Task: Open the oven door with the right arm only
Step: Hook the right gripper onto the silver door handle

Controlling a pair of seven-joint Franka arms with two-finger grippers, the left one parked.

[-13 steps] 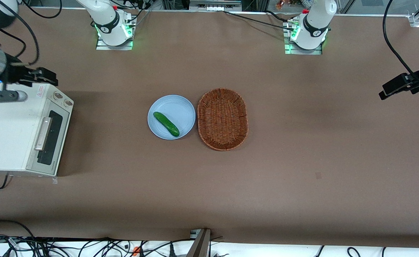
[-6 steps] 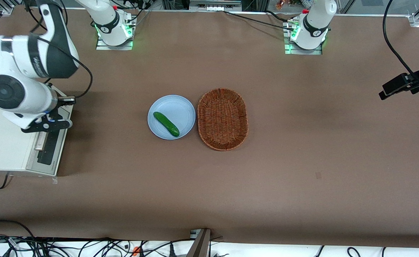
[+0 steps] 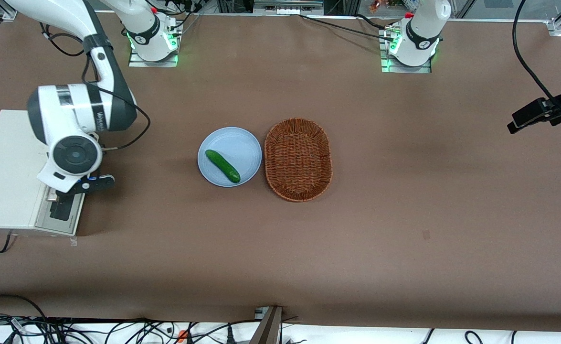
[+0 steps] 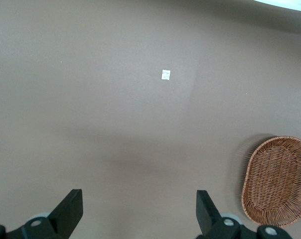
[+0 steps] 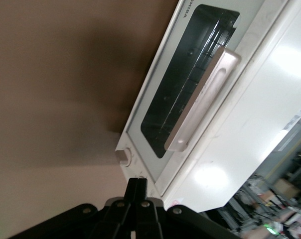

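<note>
The white oven stands at the working arm's end of the table. Its door is closed; only the part nearest the front camera shows beneath the arm. In the right wrist view the door's dark glass window and long silver bar handle lie flat against the casing, and a round knob shows beside the door. The right arm's round grey end cap hangs over the oven's front. My gripper is above the door and the knob end, fingers pressed together and empty.
A light blue plate holding a green cucumber sits mid-table. A wicker basket sits beside it toward the parked arm's end. Cables run along the table edge nearest the front camera.
The right arm has swung in over the oven and moved nearer the front camera, down to above the door at the knob end. The door has stayed closed.
</note>
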